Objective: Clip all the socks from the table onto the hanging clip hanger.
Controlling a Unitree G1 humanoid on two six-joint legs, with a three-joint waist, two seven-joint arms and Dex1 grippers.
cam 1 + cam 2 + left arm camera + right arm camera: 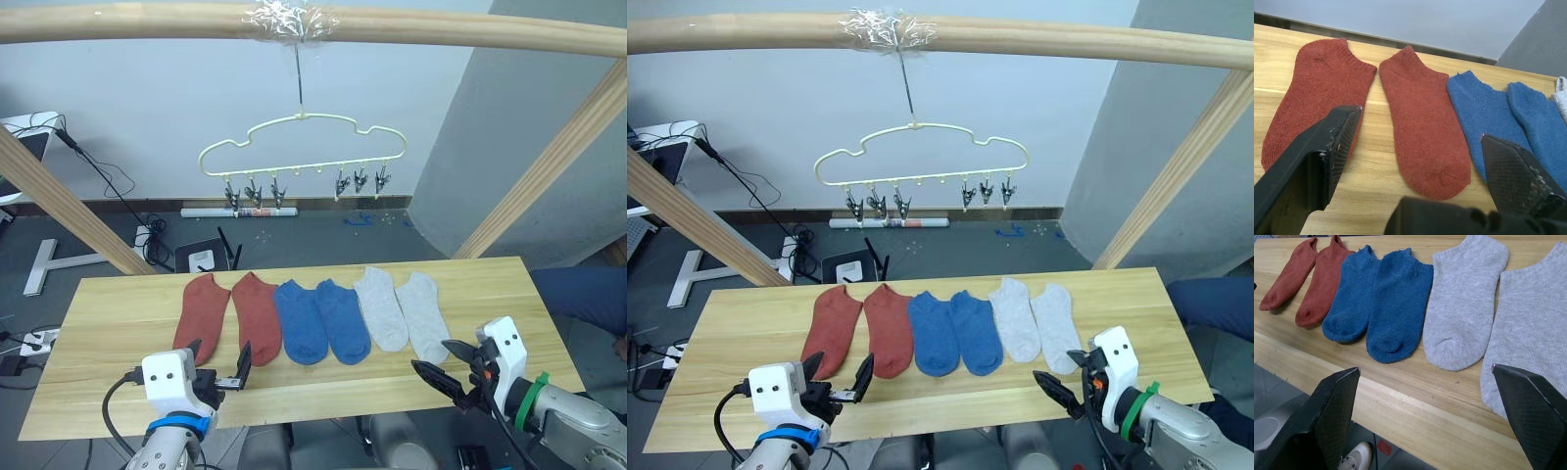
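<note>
Six socks lie in a row across the table (pixel 118 304): two rust-red socks (pixel 201 313) (pixel 257 315), two blue socks (pixel 300 320) (pixel 344 318), two light grey socks (pixel 380 306) (pixel 423 313). The cream clip hanger (pixel 304 147) hangs from the top beam with its clips bare. My left gripper (pixel 221 365) is open near the front edge, just in front of the red socks' toes (pixel 1440 178). My right gripper (pixel 443 369) is open at the front right, beside the toe of the outer grey sock (pixel 1533 333). Neither holds anything.
Slanted wooden frame beams (pixel 59 201) (pixel 549 162) rise on both sides and a round beam (pixel 441 29) crosses overhead. Behind the table, cables and a power strip (pixel 147 240) lie on the floor. A person's leg in dark blue (pixel 583 294) shows at the right.
</note>
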